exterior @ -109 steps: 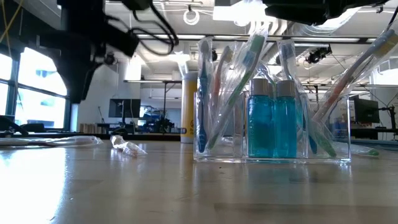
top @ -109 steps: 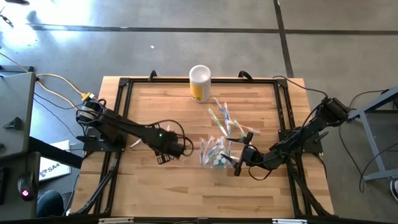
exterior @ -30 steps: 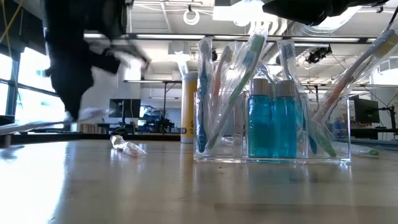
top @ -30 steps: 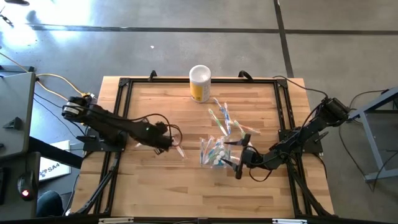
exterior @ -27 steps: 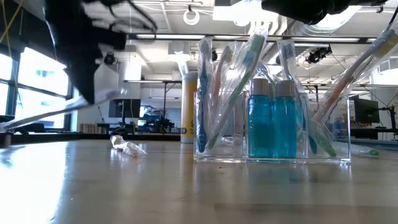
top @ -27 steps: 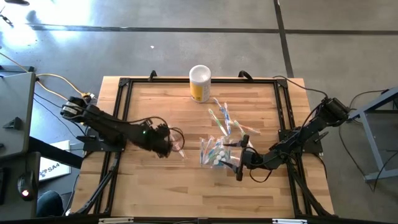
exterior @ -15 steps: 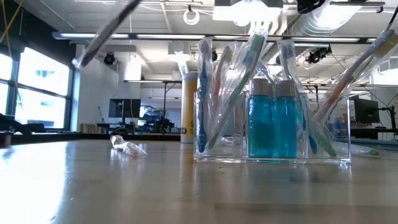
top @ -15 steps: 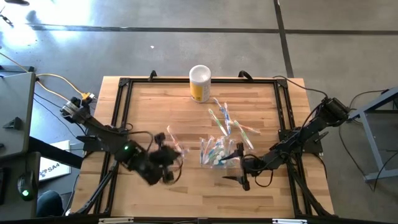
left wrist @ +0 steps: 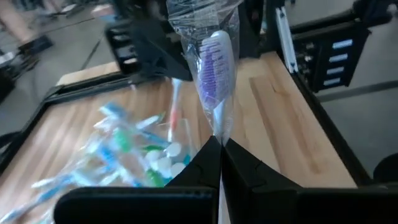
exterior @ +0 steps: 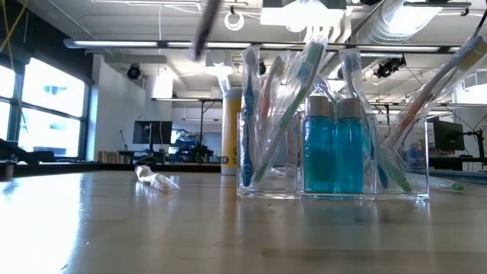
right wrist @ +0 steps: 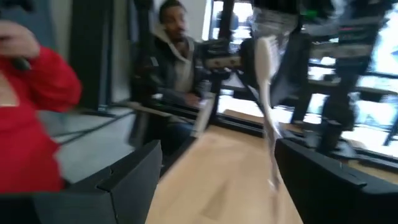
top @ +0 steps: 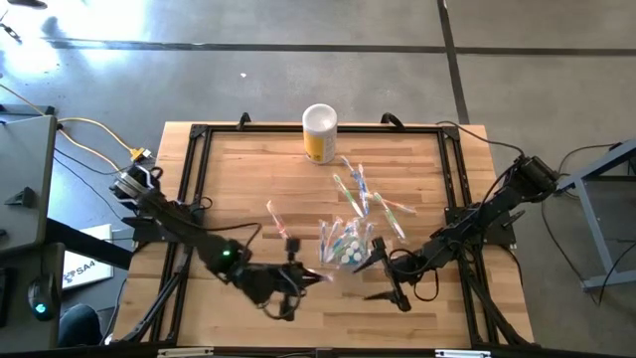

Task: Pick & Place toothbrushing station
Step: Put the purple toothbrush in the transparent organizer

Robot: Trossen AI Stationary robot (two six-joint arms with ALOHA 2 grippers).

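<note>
The toothbrushing station (top: 344,244) is a clear holder in mid-table, packed with wrapped toothbrushes and teal tubes (exterior: 333,152). More wrapped toothbrushes (top: 364,194) lie loose on the wood just beyond it. My left gripper (top: 291,287) hovers near the table's front, left of the station. It is shut on a wrapped toothbrush (left wrist: 214,74) with a white and purple head. My right gripper (top: 381,279) stands open to the right of the station, facing the left gripper. The held toothbrush (right wrist: 267,99) shows between its fingers, farther off. My left gripper pinches the toothbrush's handle (left wrist: 217,134), through its clear wrapper, between the tips of its two shut fingers. The brush runs on past the fingers in line with them, head end farthest out. It is lifted clear of the table and tilted (exterior: 205,27).
A yellow canister with a white lid (top: 319,132) stands at the far edge. A wrapped toothbrush with a pinkish-red handle lies on the wood left of the station. A black frame (top: 199,134) rims the table. People (right wrist: 37,93) stand beyond it.
My left gripper has swung from the table's left middle toward the near edge and rightward toward the station, turning as it went. It has carried the wrapped toothbrush up off the wood. My right gripper has drawn toward the near edge and turned to face the left one.
</note>
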